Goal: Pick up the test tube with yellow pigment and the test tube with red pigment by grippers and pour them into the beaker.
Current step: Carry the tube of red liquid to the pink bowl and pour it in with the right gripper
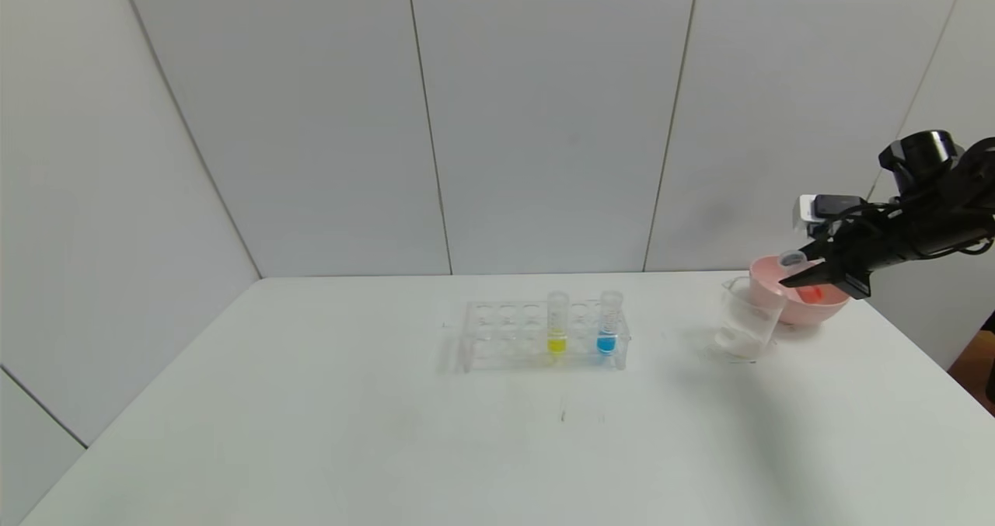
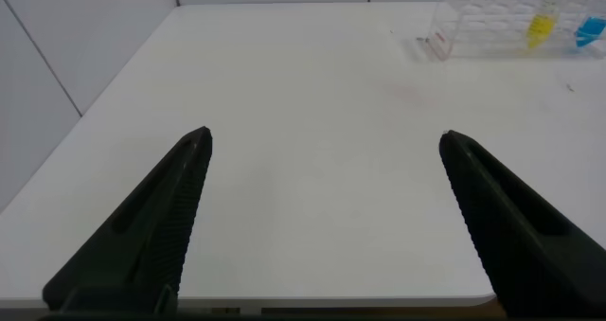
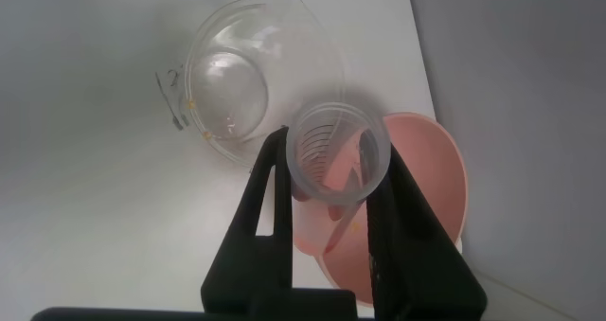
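The right gripper [image 1: 793, 277] is clamping its fingers [image 3: 265, 198] around the test tube with red pigment [image 3: 336, 155], tilted with its mouth leading toward the beaker [image 1: 745, 320], which is sitting just beyond and below the fingertips. The left gripper [image 2: 322, 217] is idling open, far from it.

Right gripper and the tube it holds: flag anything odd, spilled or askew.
Nothing spilled. The right gripper is shut on the test tube with red pigment, tilted with its mouth toward the beaker, its red end over the pink bowl. No red shows in the beaker.
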Robot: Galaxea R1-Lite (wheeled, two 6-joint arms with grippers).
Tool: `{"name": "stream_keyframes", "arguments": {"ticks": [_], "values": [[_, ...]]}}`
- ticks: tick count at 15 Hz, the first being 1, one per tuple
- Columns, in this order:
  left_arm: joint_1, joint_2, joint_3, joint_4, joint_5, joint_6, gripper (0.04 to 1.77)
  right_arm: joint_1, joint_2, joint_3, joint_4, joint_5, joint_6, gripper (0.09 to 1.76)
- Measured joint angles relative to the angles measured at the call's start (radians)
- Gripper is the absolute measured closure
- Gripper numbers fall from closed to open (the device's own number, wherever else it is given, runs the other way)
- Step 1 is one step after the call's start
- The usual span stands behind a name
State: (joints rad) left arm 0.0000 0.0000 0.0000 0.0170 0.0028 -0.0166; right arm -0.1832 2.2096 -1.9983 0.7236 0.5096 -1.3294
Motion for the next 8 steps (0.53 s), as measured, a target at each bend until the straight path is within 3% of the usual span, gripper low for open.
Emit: {"name": "stream_keyframes", "arguments": {"ticks": [8], "values": [[0.0, 0.0, 0.0, 0.0, 0.0, 0.0, 0.09, 0.002, -0.003, 0.0, -0.005, -0.002, -0.007, 1.34]]}}
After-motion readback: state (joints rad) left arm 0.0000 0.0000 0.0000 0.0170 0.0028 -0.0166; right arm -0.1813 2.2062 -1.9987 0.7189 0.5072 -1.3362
